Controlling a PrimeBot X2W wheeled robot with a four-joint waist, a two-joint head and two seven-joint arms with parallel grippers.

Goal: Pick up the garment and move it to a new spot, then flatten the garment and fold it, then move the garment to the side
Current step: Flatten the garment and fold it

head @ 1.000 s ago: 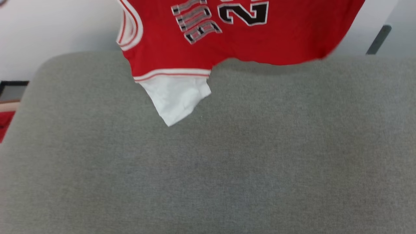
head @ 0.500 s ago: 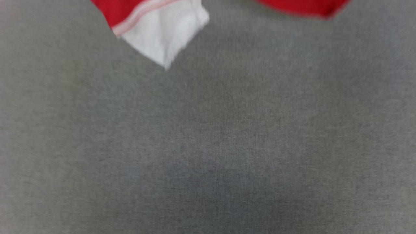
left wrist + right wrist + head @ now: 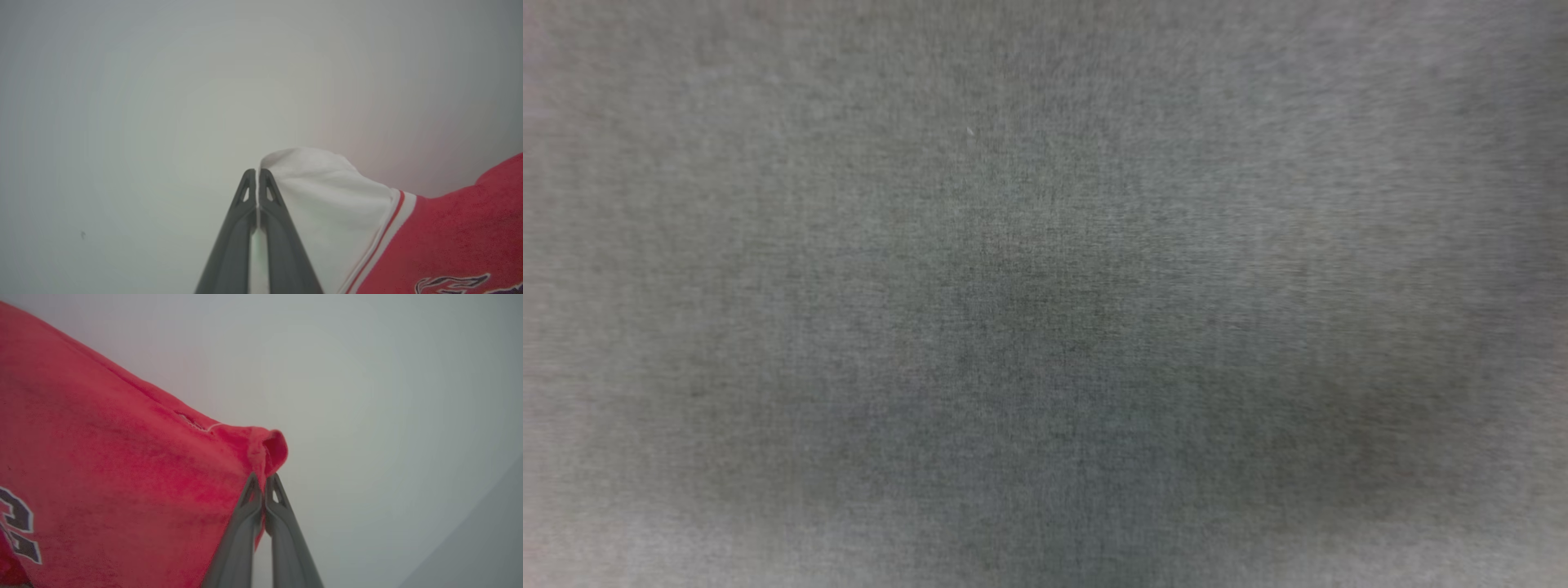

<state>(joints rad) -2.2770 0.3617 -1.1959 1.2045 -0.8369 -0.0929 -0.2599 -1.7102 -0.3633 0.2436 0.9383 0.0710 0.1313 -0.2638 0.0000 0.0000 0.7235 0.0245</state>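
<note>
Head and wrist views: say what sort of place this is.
Probably indoors, a living room or lab mock-up: a grey upholstered surface, a plain pale wall, and a jersey held up.

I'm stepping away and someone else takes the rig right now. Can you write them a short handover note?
Left gripper: shut on the jersey's white corner.
Right gripper: shut on a red edge of the jersey.
Jersey: held up between both grippers, a pale background behind it.
Grey surface: in front of the head camera.
Done: pickup.
Left: set it down at the new spot, flatten, fold, move it aside.
</note>
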